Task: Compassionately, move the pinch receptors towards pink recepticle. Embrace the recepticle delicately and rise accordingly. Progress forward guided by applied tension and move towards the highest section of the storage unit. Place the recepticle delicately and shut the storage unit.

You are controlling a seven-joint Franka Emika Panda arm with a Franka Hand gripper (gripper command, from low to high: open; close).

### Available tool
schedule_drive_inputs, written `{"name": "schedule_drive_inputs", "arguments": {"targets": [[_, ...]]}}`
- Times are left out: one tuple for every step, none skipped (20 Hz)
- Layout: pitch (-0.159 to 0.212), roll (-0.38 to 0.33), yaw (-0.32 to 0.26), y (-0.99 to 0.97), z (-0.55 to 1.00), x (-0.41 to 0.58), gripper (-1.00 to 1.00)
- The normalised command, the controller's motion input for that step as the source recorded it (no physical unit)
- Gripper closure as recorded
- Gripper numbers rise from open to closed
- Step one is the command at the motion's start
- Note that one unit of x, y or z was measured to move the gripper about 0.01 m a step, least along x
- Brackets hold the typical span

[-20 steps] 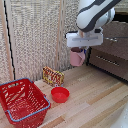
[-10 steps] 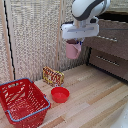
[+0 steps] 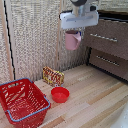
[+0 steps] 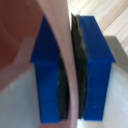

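The pink recepticle hangs high in the air under the flat white block of my arm, to the exterior view's left of the storage unit. My gripper is shut on its rim. In the wrist view the two blue fingers pinch the cup's thin pink wall between their dark pads. The dark brown storage unit stands at the exterior view's right, with silver bar handles on its drawer fronts. Its right side is cut off by the frame.
A red wire basket sits on the wooden floor at the exterior view's left. A low red bowl lies beside it, and a small patterned box stands against the woven wall panel behind.
The arm has carried the pink cup upward and toward the exterior view's left over the last second. The grip on the cup has held.
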Motion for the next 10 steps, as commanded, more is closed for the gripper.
{"name": "schedule_drive_inputs", "arguments": {"targets": [[0.045,0.049,-0.052,-0.29,0.96,0.360,1.00],[0.047,0.047,-0.052,-0.30,0.97,0.354,1.00],[0.049,0.044,-0.049,-0.30,0.97,0.349,1.00],[0.060,0.043,-0.046,-0.31,0.97,0.337,1.00],[0.057,0.036,-0.043,-0.32,0.99,0.351,1.00],[0.057,0.034,-0.041,-0.32,0.99,0.354,1.00],[0.049,0.027,-0.043,-0.34,1.00,0.366,1.00],[0.046,0.023,-0.041,-0.34,1.00,0.377,1.00],[0.039,0.017,-0.038,-0.35,1.00,0.394,1.00],[0.041,0.017,-0.038,-0.35,1.00,0.391,1.00]]}}
